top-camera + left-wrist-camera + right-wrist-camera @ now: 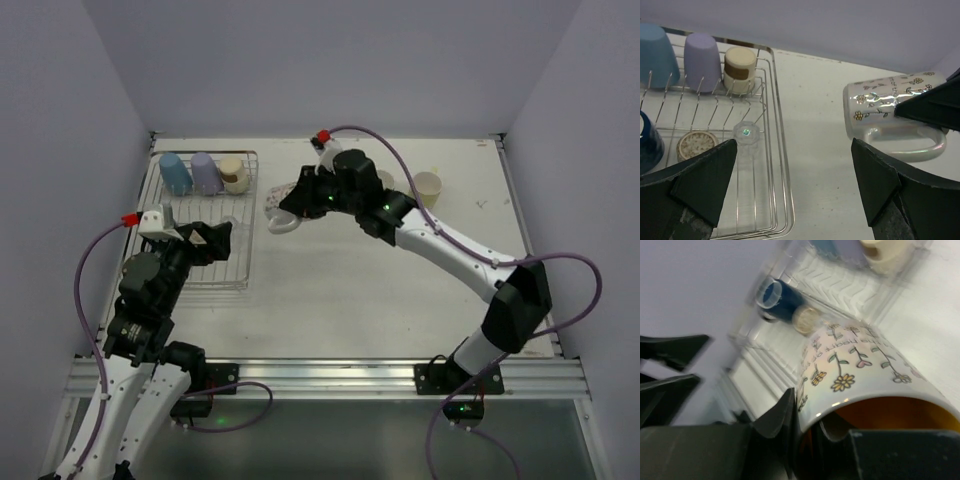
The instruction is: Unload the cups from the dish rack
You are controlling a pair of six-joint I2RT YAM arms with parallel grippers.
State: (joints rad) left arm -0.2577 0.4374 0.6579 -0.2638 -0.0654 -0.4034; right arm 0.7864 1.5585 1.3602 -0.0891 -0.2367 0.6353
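Just right of the dish rack (237, 262), your right end effector (810, 430) clamps the rim of a glossy flower-printed mug (860, 375), orange inside, tipped on its side, with matte white table (330, 300) open on its near side. Your left end effector (794, 145) gapes wide, empty, over the rack's near wire grid.

Flowered mug (885, 107) is held sideways, R of wire rack (777, 150); blue cup (655, 52), lavender cup (702, 60) & beige cup (740, 70) are lined at far end.

Mug (890, 107): pearly white, flower print, orange inside. Others: light blue cup (657, 52), lavender cup (702, 60), beige cup (740, 69), navy cup (647, 145).
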